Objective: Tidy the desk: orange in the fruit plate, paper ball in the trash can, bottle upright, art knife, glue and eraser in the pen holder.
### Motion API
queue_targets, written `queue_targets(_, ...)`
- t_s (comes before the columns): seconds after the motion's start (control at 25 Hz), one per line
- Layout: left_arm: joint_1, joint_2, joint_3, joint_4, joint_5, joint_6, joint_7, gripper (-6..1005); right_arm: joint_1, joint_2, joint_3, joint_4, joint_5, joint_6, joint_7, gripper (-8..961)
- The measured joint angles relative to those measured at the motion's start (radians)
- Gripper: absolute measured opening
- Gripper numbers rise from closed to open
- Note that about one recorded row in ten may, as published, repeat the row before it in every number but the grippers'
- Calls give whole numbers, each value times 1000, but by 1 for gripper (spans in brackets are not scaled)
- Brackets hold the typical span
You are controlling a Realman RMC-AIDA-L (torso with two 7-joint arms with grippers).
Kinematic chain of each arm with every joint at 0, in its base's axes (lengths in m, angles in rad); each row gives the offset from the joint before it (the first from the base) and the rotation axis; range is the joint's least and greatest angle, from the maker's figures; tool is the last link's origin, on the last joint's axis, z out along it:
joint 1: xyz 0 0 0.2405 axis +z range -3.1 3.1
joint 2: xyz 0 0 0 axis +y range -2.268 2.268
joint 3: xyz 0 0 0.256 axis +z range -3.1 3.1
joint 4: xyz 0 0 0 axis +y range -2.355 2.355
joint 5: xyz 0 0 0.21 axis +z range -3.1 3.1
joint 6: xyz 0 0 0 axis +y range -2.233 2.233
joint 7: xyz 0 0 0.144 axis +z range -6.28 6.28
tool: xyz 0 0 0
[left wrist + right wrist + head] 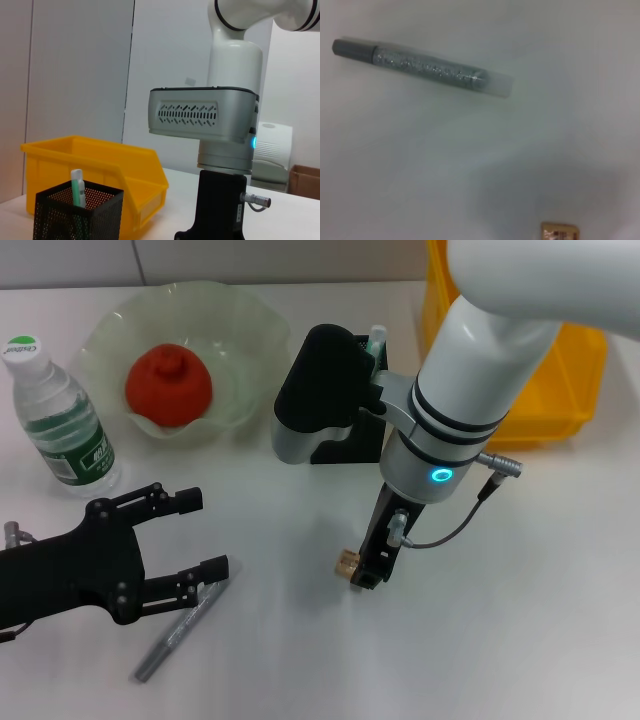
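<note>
The right gripper [366, 575] hangs low over the white desk [520, 620] beside the small tan eraser [346, 562] (fingers hidden, so I cannot tell their state), likely to lift it toward the black mesh pen holder [345, 445], while the left gripper [190, 535], spread open, is held above the desk near the silvery glitter glue pen [175, 633].

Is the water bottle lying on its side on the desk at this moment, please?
No, in the head view the water bottle stands upright on the desk, cap up, beside the fruit plate.

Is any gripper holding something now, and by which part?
The left gripper is open and empty. The right gripper is low beside the eraser; a hold cannot be told.
</note>
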Motion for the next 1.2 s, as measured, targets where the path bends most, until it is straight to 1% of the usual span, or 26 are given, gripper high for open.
queue_targets(0.16,-1,0,0,0,0,-2,0,753,0,0,0,-2,-2,1,0,331)
queue_targets(0.88,-9,-1,0,0,0,-8,0,748,-2,0,0,-6,0,2,-12,305)
queue_targets(1.12,-8,-1,0,0,0,-8,0,746,-6,0,8,-10,-1,3,-12,240)
queue_targets(1.2,-8,-1,0,0,0,-8,0,745,-20,0,14,-23,1,6,-12,240)
